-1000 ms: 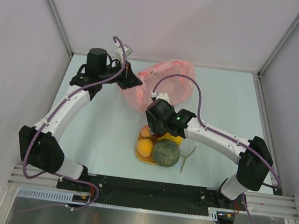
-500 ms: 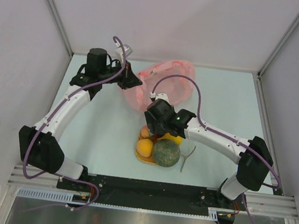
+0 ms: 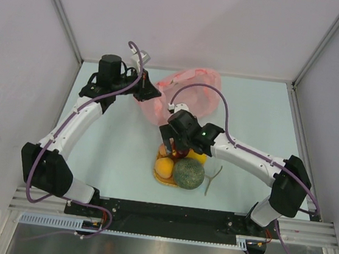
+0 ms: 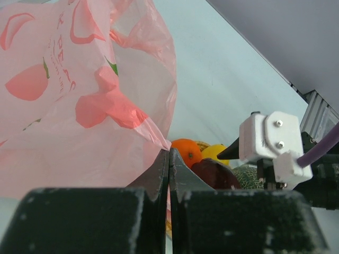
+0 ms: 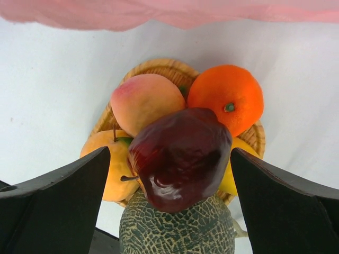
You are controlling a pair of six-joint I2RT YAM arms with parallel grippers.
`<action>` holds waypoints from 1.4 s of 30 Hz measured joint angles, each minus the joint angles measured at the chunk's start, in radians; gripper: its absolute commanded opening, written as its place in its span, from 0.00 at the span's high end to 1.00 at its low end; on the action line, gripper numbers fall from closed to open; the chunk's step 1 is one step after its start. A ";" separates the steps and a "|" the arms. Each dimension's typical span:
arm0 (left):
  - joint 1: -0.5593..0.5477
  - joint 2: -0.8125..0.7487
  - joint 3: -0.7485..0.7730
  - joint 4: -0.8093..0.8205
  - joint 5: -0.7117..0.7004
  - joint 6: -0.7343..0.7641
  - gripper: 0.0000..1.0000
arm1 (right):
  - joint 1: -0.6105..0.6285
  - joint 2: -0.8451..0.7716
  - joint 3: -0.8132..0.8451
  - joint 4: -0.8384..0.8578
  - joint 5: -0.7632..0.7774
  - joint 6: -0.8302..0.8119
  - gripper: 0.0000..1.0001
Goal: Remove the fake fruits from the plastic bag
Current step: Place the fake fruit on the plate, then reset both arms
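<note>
Right wrist view: right gripper (image 5: 169,159) is hanging wide open around apple (image 5: 180,156), holding nothing. Apple is resting on melon (image 5: 177,225) and other fruits (image 5: 147,103) on mat (image 5: 153,66). Beyond, left gripper (image 4: 168,159) is pinching bag (image 4: 79,106). Likely the release step; next it is probably lifting clear and checking the bag.

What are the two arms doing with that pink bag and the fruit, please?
The left gripper is shut on an edge of the plastic bag and holds it behind the fruit pile. The right gripper hangs over the woven mat with its jaws wide open on either side of the dark red apple. The apple rests on top of the melon, orange and peach. Whether any fruit remains in the bag cannot be told.
</note>
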 measured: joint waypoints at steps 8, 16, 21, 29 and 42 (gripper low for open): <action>0.003 0.098 0.177 -0.068 -0.100 0.080 1.00 | -0.184 -0.068 0.040 0.006 -0.072 -0.074 0.00; 0.085 0.204 0.505 -0.102 -0.311 0.164 1.00 | -0.627 -0.138 0.051 -0.050 -0.308 -0.176 0.00; 0.124 0.190 0.528 -0.100 -0.397 0.207 0.83 | -0.808 -0.184 0.013 -0.078 -0.310 -0.195 0.00; 0.125 0.095 0.384 -0.119 -0.460 0.193 0.00 | -0.838 -0.232 -0.011 -0.081 -0.245 -0.184 0.00; 0.125 -0.454 -0.061 -0.207 -0.385 0.242 0.00 | -0.840 -0.383 -0.024 -0.198 -0.134 -0.186 0.00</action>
